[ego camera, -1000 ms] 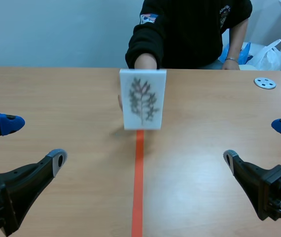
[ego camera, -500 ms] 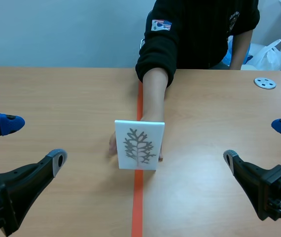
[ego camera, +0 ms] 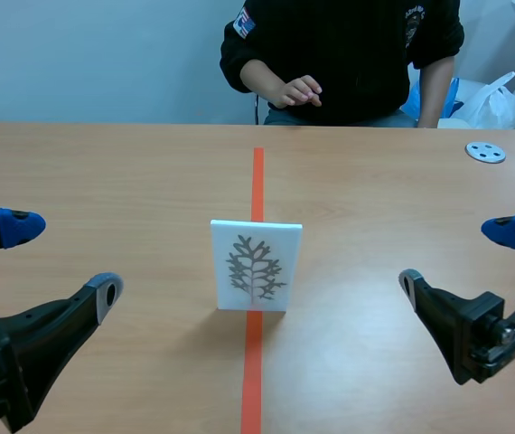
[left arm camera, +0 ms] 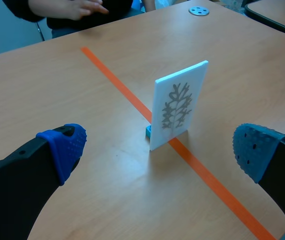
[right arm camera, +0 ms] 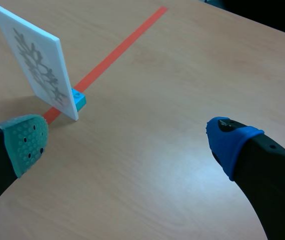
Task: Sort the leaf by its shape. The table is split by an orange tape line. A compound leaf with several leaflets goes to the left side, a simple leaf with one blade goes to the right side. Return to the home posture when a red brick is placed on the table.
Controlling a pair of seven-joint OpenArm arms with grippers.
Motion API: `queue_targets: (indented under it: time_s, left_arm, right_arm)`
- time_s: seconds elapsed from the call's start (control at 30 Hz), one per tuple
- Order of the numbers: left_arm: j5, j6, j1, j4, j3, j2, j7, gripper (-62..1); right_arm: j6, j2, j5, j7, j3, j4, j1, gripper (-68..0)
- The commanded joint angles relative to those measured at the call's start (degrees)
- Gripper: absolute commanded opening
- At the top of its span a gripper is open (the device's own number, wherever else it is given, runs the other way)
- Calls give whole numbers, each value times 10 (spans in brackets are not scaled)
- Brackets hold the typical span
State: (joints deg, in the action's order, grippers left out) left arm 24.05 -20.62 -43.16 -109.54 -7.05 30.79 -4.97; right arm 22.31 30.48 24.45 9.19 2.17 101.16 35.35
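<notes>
Person's hand withdrawn to far edge. Compound-leaf card stands upright on orange tape line, mid surface. Left tool and right tool both spread, flanking card, well apart.

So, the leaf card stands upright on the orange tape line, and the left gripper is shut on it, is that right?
Not quite: the leaf card stands upright on the orange tape line, but the left gripper is open and apart from it, as the scene view shows.

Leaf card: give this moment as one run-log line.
compound-leaf card upright on orange tape line, unsorted | left hand open | right hand open | both apart from card
</notes>
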Motion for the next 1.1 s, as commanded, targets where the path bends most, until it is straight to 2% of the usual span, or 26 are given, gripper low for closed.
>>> queue_targets:
  time_s: [0.0, 0.1, 0.33, 0.47, 0.7, 0.8, 0.97, 1.07]
  left_arm:
    - [4, 1, 0, -8, 2, -3, -10, 14]
    - [4, 1, 0, -8, 2, -3, -10, 14]
    - [4, 1, 0, -8, 2, -3, -10, 14]
    - [4, 1, 0, -8, 2, -3, -10, 14]
    - [4, 1, 0, -8, 2, -3, -10, 14]
    - [4, 1, 0, -8, 2, -3, -10, 14]
    - [4, 1, 0, -8, 2, -3, -10, 14]
    - [4, 1, 0, -8, 2, -3, -10, 14]
  right_arm:
    - [3, 3, 4, 19, -15, -14, -27, -8]
    - [3, 3, 0, 28, -52, -52, -69, -8]
    - [2, 0, -54, 68, -158, -148, -175, -8]
    - [0, -24, -87, 90, -207, -221, -241, -8]
    - [0, -92, -120, 116, -290, -344, -349, -8]
    - [-6, -117, -127, 118, -322, -380, -383, -8]
    - [-31, -149, -152, 121, -363, -420, -418, -11]
    - [-35, -149, -153, 128, -380, -422, -421, -79]
